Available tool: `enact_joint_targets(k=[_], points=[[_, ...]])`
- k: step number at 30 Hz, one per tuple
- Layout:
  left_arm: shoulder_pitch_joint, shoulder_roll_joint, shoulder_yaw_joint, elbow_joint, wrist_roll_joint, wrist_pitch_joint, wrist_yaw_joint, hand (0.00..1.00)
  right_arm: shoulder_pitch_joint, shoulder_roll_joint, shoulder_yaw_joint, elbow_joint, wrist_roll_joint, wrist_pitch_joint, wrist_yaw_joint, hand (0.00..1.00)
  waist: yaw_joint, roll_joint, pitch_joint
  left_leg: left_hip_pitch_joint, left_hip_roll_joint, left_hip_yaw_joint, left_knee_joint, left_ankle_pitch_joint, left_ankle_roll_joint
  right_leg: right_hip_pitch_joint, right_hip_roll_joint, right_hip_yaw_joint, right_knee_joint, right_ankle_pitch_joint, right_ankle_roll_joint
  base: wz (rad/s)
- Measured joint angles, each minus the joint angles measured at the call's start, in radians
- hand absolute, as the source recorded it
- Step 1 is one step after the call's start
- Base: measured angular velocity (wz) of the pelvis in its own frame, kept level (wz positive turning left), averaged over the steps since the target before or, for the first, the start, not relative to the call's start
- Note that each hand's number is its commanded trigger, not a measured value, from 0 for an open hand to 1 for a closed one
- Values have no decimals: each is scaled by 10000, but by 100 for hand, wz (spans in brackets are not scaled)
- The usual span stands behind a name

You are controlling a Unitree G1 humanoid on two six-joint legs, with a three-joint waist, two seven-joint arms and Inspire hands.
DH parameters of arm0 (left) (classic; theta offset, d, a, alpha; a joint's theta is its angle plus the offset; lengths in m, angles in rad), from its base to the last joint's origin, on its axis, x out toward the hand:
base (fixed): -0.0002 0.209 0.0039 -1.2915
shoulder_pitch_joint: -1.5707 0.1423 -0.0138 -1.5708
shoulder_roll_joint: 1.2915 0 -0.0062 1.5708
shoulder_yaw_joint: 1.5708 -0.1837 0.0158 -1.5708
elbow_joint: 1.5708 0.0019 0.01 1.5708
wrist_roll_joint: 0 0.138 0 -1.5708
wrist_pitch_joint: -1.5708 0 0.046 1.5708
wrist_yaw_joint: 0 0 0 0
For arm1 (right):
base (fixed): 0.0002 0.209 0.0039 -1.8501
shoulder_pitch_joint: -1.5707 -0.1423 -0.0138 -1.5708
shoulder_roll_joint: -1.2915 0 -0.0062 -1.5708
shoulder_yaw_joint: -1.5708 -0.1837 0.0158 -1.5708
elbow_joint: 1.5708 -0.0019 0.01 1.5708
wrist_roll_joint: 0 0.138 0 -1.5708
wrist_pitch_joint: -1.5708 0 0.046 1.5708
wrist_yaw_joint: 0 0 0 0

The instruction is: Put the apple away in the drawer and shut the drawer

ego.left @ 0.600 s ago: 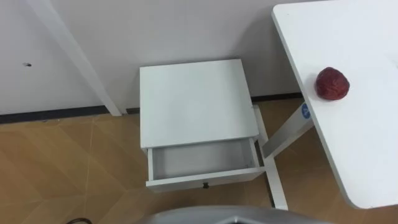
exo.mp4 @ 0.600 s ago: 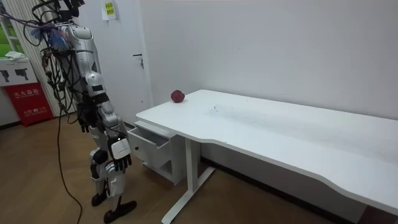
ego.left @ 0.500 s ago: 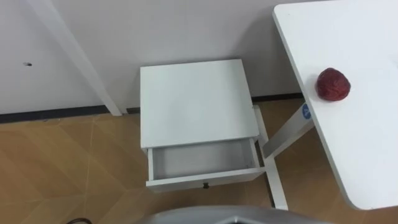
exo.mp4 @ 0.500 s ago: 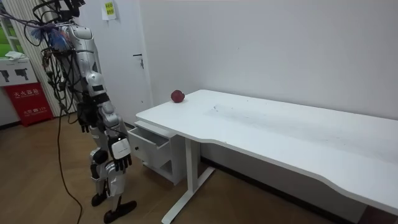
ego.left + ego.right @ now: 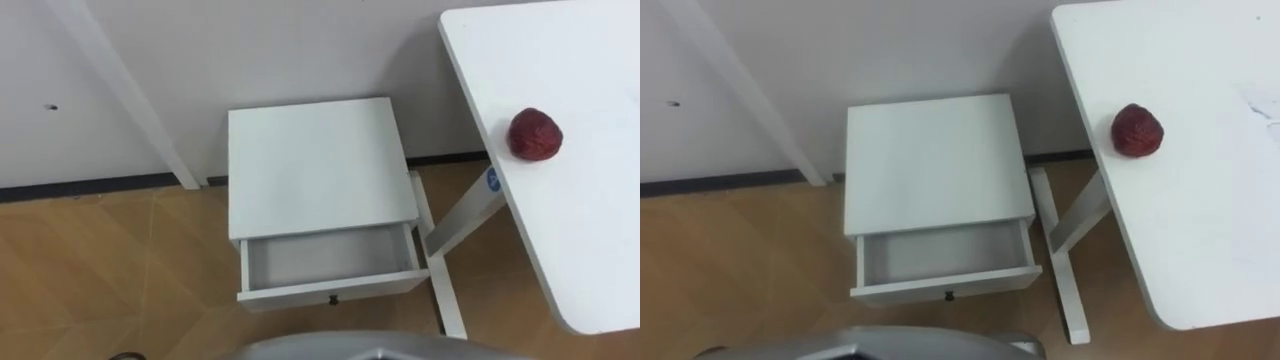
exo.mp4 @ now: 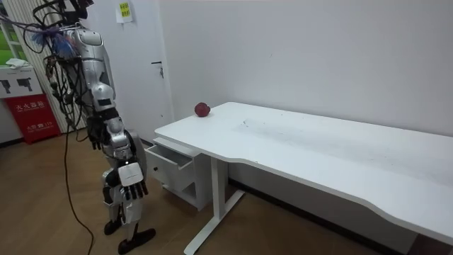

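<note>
A dark red apple (image 5: pixel 534 134) lies on the white desk (image 5: pixel 590 230), close to its left edge. Left of the desk stands a small white cabinet (image 5: pixel 318 165) against the wall. Its drawer (image 5: pixel 330 260) is pulled out toward me and holds nothing. In the room view I stand in front of the cabinet. My right hand (image 6: pixel 133 187) hangs by my thigh with relaxed fingers, well short of the drawer (image 6: pixel 168 157) and the apple (image 6: pixel 202 109). My left hand (image 6: pixel 95 133) hangs on my far side, fingers loose, holding nothing.
The desk's white leg and foot (image 5: pixel 445 265) stand right beside the drawer's right side. A white door frame (image 5: pixel 130 95) runs down the wall left of the cabinet. Wooden floor (image 5: pixel 110 270) spreads to the left. A red sign (image 6: pixel 32 113) stands behind me.
My right hand has turned a little and moved slightly sideways, at the same height. The eye view has shifted a touch, the camera's own move. Apple and drawer are unchanged.
</note>
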Motion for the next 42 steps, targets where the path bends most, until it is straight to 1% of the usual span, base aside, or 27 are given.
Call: enact_joint_targets(k=[1,2,3,4,6,8,11,13,14,16,17,19,22,25,26,27,28,29,30,32,33,35,37,39,41,42], points=[[30,23,359,-10,-12,-89,136,0,6,1,-468,-31,957,-180,-125,0,-20,-18,5,64,4,43,-11,-11,2,11,-2,1,64,-11,-3,-9],[27,70,501,-16,-22,-132,211,0,35,-8,-729,-129,1917,-329,-258,0,-56,-36,6,129,5,80,-50,-16,2,36,2,42,69,-14,-2,-9],[28,103,515,-16,-36,-152,240,0,51,-9,-881,-153,2324,-404,-315,0,-94,-45,2,153,5,93,-82,-21,2,36,4,70,69,-18,3,-7],[40,131,651,-12,-94,-187,303,0,-25,-9,-1169,-178,3058,-520,-433,0,-190,-68,1,156,1,100,-106,-22,3,31,12,86,66,-20,7,-4],[92,154,833,10,-185,-238,304,0,-31,5,-1799,-324,4089,-595,-569,0,-241,-83,-14,164,-5,115,-95,-43,15,30,61,130,61,-20,12,-5],[309,162,1159,-5,-188,-318,303,0,12,-6,-2491,-458,5771,-694,-834,0,-260,-152,-58,192,-12,198,-80,-48,14,36,55,189,101,-19,17,-9],[471,170,1519,-55,-189,-303,305,0,198,-13,-3082,-894,7251,-752,-1221,0,-279,-240,-90,245,-27,227,-67,-48,14,35,44,228,103,-18,19,-5],[527,197,1706,-50,-190,-288,310,0,243,-12,-3498,-1234,7703,-820,-1485,0,-279,-270,-83,291,-27,248,-70,-48,14,54,40,278,114,-19,19,-10],[535,213,1802,-50,-187,-288,339,0,219,-22,-3771,-1461,7922,-919,-1726,0,-276,-277,-82,317,-25,303,-69,-48,14,59,45,344,125,-19,20,-12],[550,277,1800,-51,-187,-289,381,0,125,-37,-4051,-1738,8130,-1098,-2101,0,-325,-301,-77,294,-19,378,-73,-49,13,64,46,377,85,-28,30,-5],[551,336,1793,-58,-187,-299,383,0,65,-51,-4055,-1851,8236,-1231,-2328,0,-421,-320,-75,277,-15,383,-72,-54,13,41,50,386,84,-49,41,4],[560,395,1792,-57,-187,-299,382,0,-11,-60,-4055,-1962,8446,-1366,-2606,0,-522,-317,-74,230,18,382,-63,-120,20,-5,80,384,93,-51,43,3],[638,450,1793,-135,-188,-298,370,0,-32,-71,-4119,-2074,8778,-1393,-3070,0,-533,-325,-79,157,35,398,10,-175,29,-58,100,428,111,-42,46,-3],[924,452,1794,-553,-185,-284,321,0,-25,-87,-4132,-2491,8977,-1394,-3666,0,-537,-367,-107,118,35,478,-2,-180,27,-164,101,490,237,-40,48,-8],[1028,456,1793,-736,-180,-280,305,0,-19,-123,-4148,-2856,9034,-1404,-3940,0,-555,-352,-98,103,30,513,1,-180,27,-206,96,510,275,-40,48,-7],[1054,465,1794,-805,-177,-280,305,0,-18,-153,-4174,-3013,9054,-1425,-4039,0,-596,-360,-104,102,26,524,2,-180,27,-209,94,511,275,-40,48,-4],[1064,491,1794,-902,-173,-280,305,0,-23,-190,-4399,-3290,9070,-1507,-4199,0,-636,-349,-98,104,22,526,2,-180,27,-204,92,508,276,-41,49,0],[1075,499,1793,-1000,-171,-281,305,0,-48,-256,-4429,-3550,9145,-1641,-4430,0,-691,-353,-97,106,21,528,2,-180,27,-199,93,509,275,-41,49,0],[1073,499,1793,-1038,-171,-282,305,0,-53,-288,-4429,-3702,9245,-1690,-4520,0,-709,-355,-96,107,21,528,2,-180,27,-198,93,505,272,-41,50,0],[1058,500,1778,-1199,-202,-298,305,0,-109,-515,-4427,-4212,9648,-1844,-4919,0,-714,-367,-94,132,20,534,1,-180,27,-183,93,496,266,-44,52,0],[1057,502,1778,-1204,-201,-319,305,0,-99,-543,-4429,-4378,9641,-1890,-5018,0,-714,-372,-96,136,19,537,1,-180,27,-181,93,497,265,-45,53,0],[1046,506,1782,-1210,-194,-374,304,0,-102,-745,-4430,-4810,9622,-2108,-5316,0,-730,-386,-102,136,19,542,2,-180,27,-181,92,496,250,-46,55,0],[1048,508,1782,-1234,-200,-376,281,0,-65,-851,-4471,-5253,9577,-2213,-5637,0,-747,-396,-99,128,19,540,-1,-180,27,-187,92,496,229,-50,60,0],[1088,508,1762,-1337,-200,-377,235,0,-8,-849,-4487,-6088,9472,-2342,-6030,0,-746,-395,-100,79,20,549,-3,-180,27,-262,92,500,227,-59,67,0],[1095,521,1661,-1517,-182,-493,145,0,3,-849,-4456,-7220,8712,-2534,-6591,0,-720,-392,-100,-113,20,555,5,-177,31,-501,94,519,294,-54,63,0],[1096,521,1660,-1529,-189,-526,112,0,29,-848,-4415,-7555,8549,-2572,-6747,0,-703,-392,-99,-162,20,555,14,-176,33,-544,95,535,327,-51,59,-7]])
